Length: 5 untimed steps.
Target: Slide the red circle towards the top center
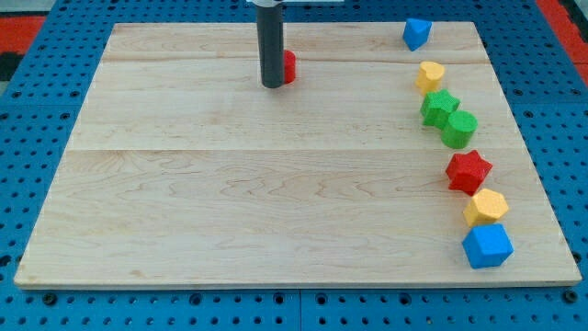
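The red circle [289, 66] sits near the view's top centre of the wooden board [230, 184], mostly hidden behind my rod. My tip [273, 85] rests on the board just at the circle's left and lower side, touching or nearly touching it. Only the circle's right edge shows.
A column of blocks runs down the view's right: a blue block [416, 33] at the top, a yellow one [430, 75], two green ones [439, 107] [458, 128], a red star [469, 170], a yellow block [485, 208] and a blue block [486, 245]. Blue pegboard surrounds the board.
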Each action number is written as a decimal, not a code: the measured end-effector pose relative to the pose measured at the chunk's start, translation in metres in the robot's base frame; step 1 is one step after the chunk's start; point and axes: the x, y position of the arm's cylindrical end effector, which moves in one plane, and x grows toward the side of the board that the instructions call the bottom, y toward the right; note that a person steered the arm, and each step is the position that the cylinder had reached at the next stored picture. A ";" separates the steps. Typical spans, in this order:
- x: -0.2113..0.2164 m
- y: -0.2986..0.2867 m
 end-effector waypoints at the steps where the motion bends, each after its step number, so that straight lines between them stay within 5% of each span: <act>1: -0.004 -0.028; 5: -0.030 0.012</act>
